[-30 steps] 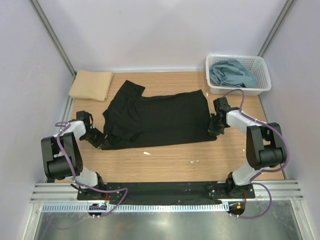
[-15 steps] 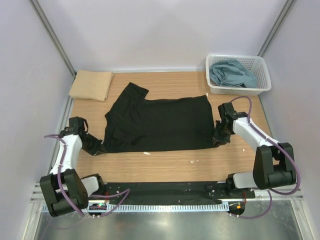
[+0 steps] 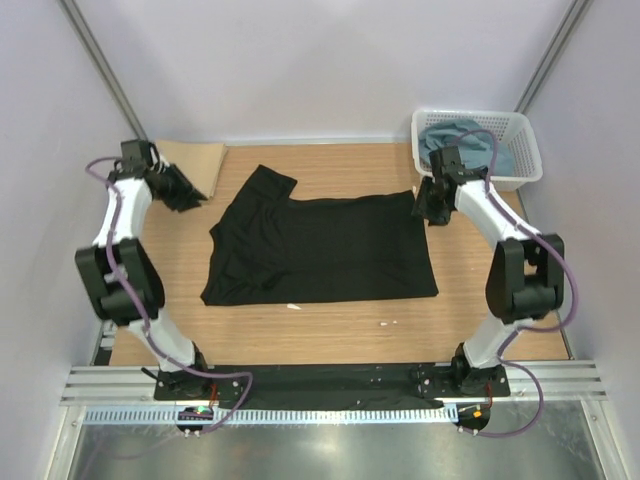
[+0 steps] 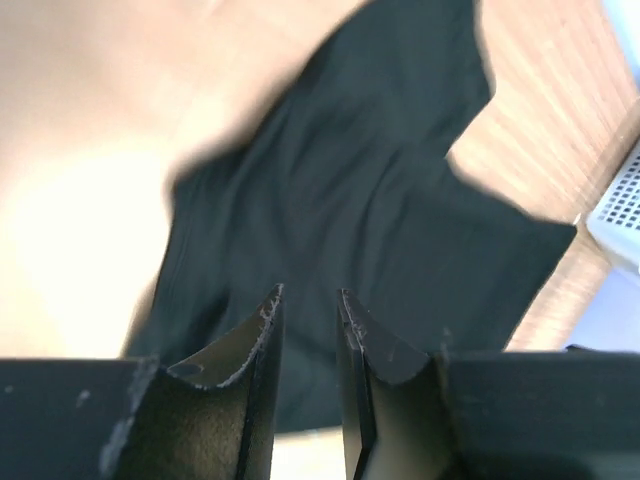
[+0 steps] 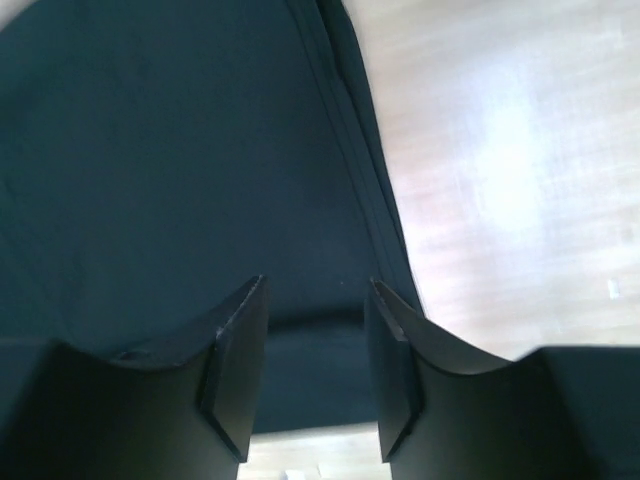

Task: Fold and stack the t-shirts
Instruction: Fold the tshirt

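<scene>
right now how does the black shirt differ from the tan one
The black shirt lies folded in half lengthwise; the tan shirt is folded into a small rectangle. The black shirt fills the middle of the table; the tan shirt sits in its far left corner. Both lie flat on it.

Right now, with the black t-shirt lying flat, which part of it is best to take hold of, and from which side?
Likely the far right hem corner of the black t-shirt, coming from the right with the right tool, which hovers open near it. The cloth lies flat on the table, so only an edge or corner gives something to pinch.
</scene>
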